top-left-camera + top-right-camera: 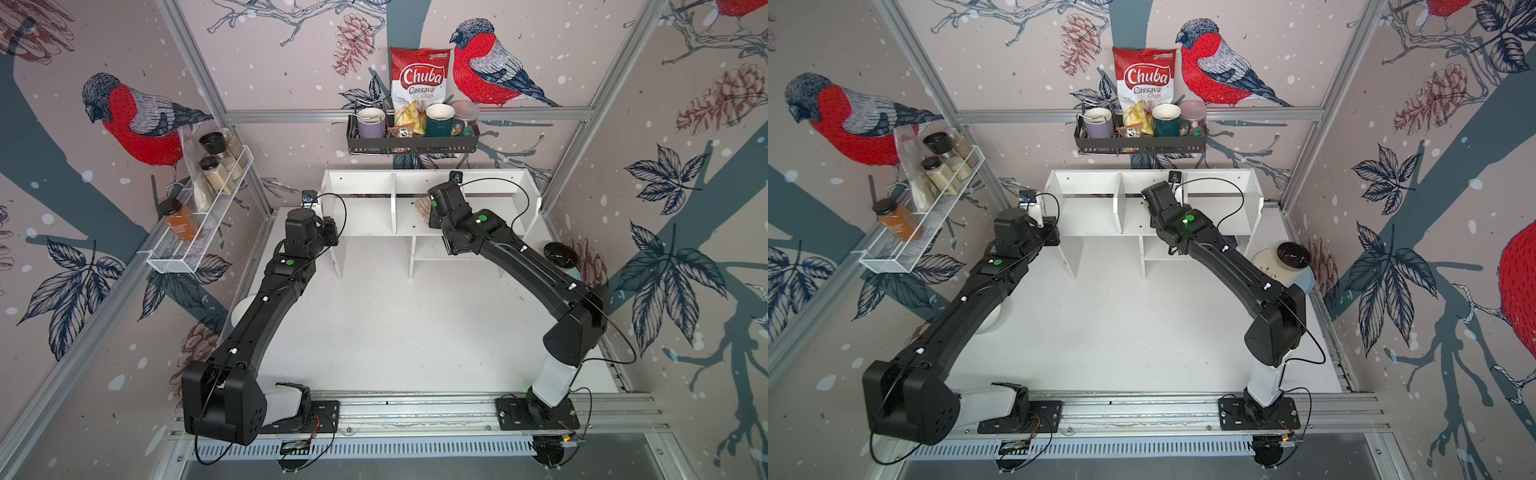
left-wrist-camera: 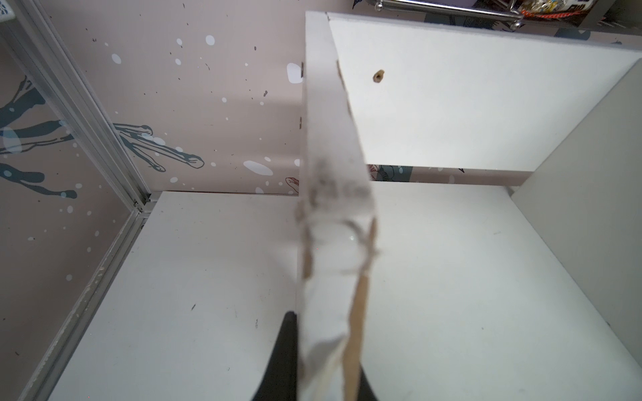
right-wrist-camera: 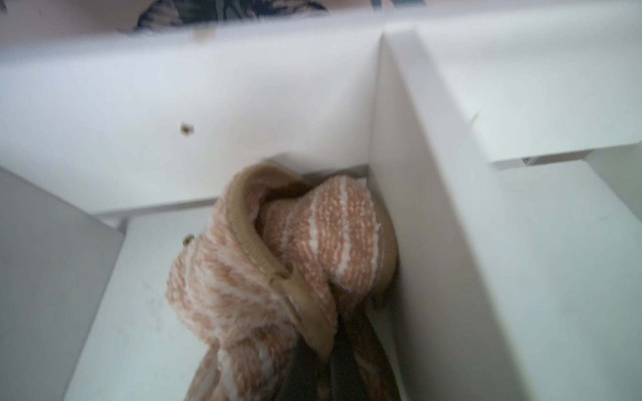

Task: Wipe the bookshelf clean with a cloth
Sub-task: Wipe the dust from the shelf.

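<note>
Holds cloth point(image 3: 278, 250) bunched in clenched right gripper point(image 3: 312, 368), middle compartment of bookshelf point(image 1: 365, 216), 12 o'clock on bench point(image 1: 395, 332), touching divider point(image 3: 417, 208). Clamps 9 o'clock end panel point(image 2: 330, 139) with left gripper point(image 2: 323, 368). Judged soft, light, floppy; grip bunched folds, not hem.

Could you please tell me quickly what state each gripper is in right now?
Left gripper: closed on the bookshelf end panel.
Right gripper: closed, holding the cloth.
</note>
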Tool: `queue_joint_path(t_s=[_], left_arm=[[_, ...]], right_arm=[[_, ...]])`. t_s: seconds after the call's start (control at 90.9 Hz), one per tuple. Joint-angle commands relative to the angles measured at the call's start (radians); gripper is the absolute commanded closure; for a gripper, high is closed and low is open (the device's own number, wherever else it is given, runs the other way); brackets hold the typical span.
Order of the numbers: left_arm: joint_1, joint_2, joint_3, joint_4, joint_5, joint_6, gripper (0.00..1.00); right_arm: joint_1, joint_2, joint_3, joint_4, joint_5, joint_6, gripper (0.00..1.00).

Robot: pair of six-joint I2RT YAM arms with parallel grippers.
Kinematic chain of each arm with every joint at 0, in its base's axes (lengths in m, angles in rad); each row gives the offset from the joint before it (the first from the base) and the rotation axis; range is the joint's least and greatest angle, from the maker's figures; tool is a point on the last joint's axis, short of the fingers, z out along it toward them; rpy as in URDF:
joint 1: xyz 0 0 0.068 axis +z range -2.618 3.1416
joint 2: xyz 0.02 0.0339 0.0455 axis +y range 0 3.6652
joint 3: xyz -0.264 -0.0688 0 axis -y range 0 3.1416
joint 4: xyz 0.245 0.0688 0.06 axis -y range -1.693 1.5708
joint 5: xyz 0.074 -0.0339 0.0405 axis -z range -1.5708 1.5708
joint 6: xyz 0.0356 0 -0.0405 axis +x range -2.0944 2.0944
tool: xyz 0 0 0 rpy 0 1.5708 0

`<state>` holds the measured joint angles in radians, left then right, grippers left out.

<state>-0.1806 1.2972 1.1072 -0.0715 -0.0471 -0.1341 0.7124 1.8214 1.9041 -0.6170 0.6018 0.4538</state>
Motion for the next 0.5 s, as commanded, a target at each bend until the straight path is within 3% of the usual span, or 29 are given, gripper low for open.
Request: queue_joint_path(t_s=[0.0,0.143,0.242,0.363,0.484], left_arm=[[0.0,0.001,0.005,0.01,0.152,-0.14,1.0],[0.0,0.001,0.006,0.009,0.153,-0.14,1.0],[0.0,0.001,0.006,0.008,0.151,-0.139,1.0],[0.0,0.003,0.007,0.007,0.15,-0.139,1.0],[0.001,0.006,0.008,0.01,0.155,-0.142,1.0]], right_arm=[[-0.001,0.061,0.121,-0.02,-0.006,-0.013,1.0],[0.011,0.189,0.343,-0.07,-0.067,0.003,1.0],[0.037,0.228,0.393,-0.071,-0.099,0.005,1.0],[0.063,0.202,0.311,-0.062,-0.108,0.025,1.0],[0.074,0.094,0.091,0.008,-0.156,0.076,1.0]])
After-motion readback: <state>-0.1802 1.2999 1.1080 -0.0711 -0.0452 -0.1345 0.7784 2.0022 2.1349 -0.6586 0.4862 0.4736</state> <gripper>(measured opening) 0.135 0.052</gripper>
